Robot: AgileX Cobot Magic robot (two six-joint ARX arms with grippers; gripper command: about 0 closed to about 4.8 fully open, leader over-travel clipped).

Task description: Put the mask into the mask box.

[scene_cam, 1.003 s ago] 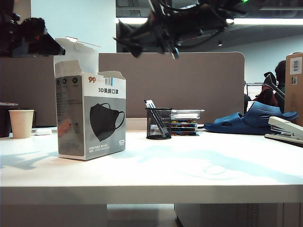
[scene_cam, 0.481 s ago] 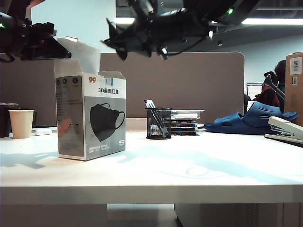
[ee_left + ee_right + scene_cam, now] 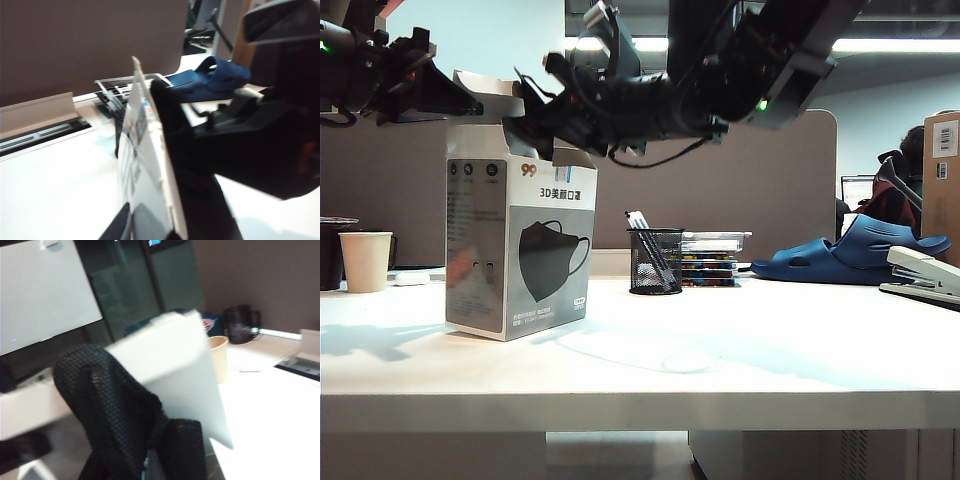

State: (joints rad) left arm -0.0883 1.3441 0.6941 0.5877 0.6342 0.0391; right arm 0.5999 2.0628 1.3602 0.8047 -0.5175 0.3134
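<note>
White cardboard, the mask box (image 3: 520,245), is seen at the counter's (image 3: 720,370) left in the exterior view; its back flap is pinched by the left end effector (image 3: 470,100), apparently for steadiness. From the right wrist, the mask (image 3: 115,405) is seen clamped in the right end effector (image 3: 150,465) beside a flap.

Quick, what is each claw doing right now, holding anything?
Left gripper: shut on the mask box top flap.
Right gripper: shut on the mask, at the box's open top.

Left hand (image 3: 470,103) pinched shut, right hand (image 3: 525,135) clamped, both aloft.
</note>
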